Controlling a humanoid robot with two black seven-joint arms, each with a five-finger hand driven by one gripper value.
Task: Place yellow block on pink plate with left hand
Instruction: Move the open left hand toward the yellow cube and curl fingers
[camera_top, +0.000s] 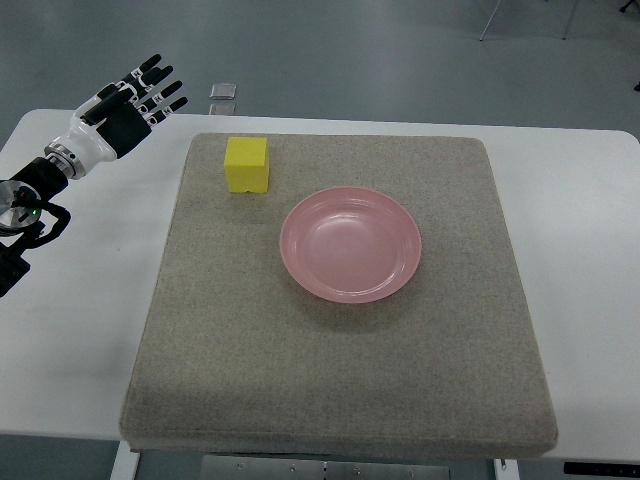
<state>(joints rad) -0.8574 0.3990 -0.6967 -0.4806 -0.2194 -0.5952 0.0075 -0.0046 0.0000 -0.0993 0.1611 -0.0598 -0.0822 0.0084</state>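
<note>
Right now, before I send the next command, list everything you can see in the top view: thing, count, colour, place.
yellow block: one, yellow, on the mat's far left part, apart from the plate.
pink plate: one, pink, empty, near the mat's centre.
mat: one, grey-beige, covering most of the table.
table: one, white, under the mat.
small object: one, grey, on the floor beyond the table; too small to identify.
left hand: one, black and white, fingers spread, holding nothing, above the table's far left corner.
</note>
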